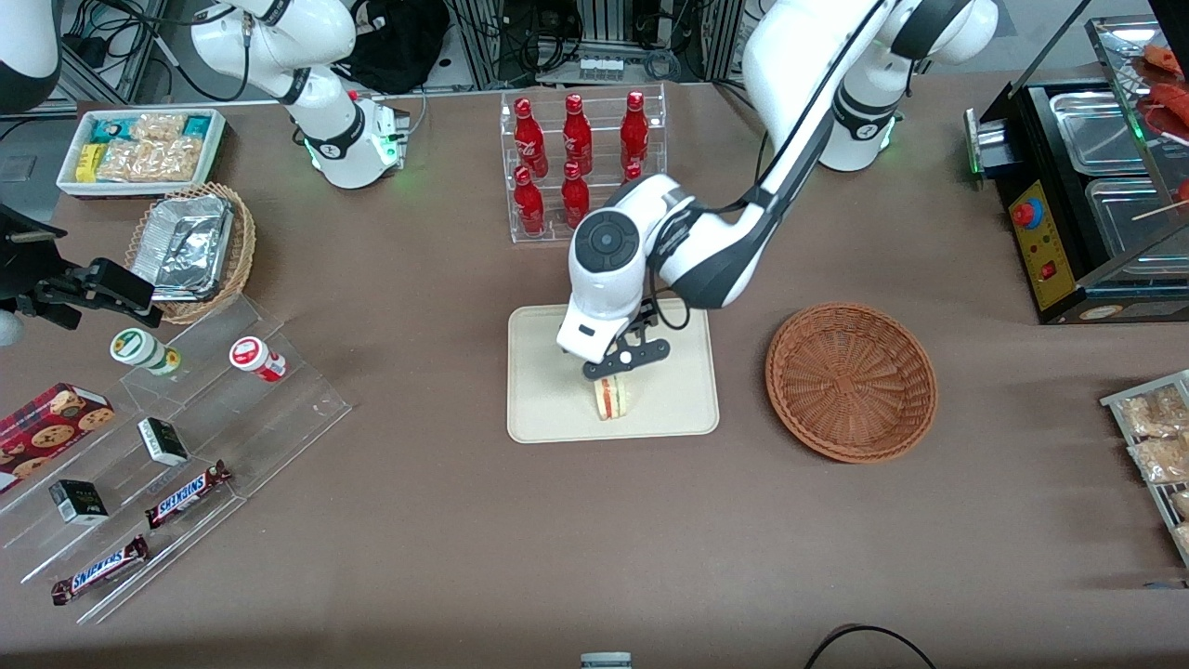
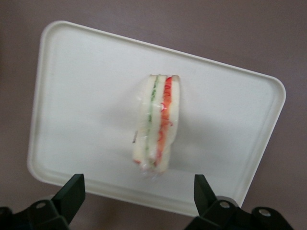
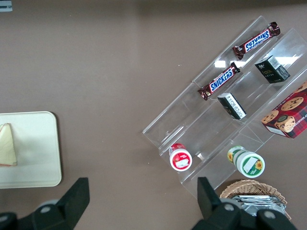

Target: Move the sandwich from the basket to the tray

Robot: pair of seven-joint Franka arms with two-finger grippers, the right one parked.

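Snickers bars [image 1: 189,493] lie nearest the front camera, on a clear stepped stand at about eight o'clock on the table [image 1: 446,539]. Toward the centre, the tray [image 1: 543,409] carries the sandwich [image 1: 613,397], standing on edge with its filling stripes showing. Just above it hangs the end effector [image 1: 620,364], fingers [image 2: 72,194] spread wide and clear of the bread. At about three o'clock from the tray sits the basket [image 1: 850,381].

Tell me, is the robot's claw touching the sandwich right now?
Apart. In the left wrist view the gripper is open, its fingers spread wide either side of the sandwich, with bare tray showing between them and it.
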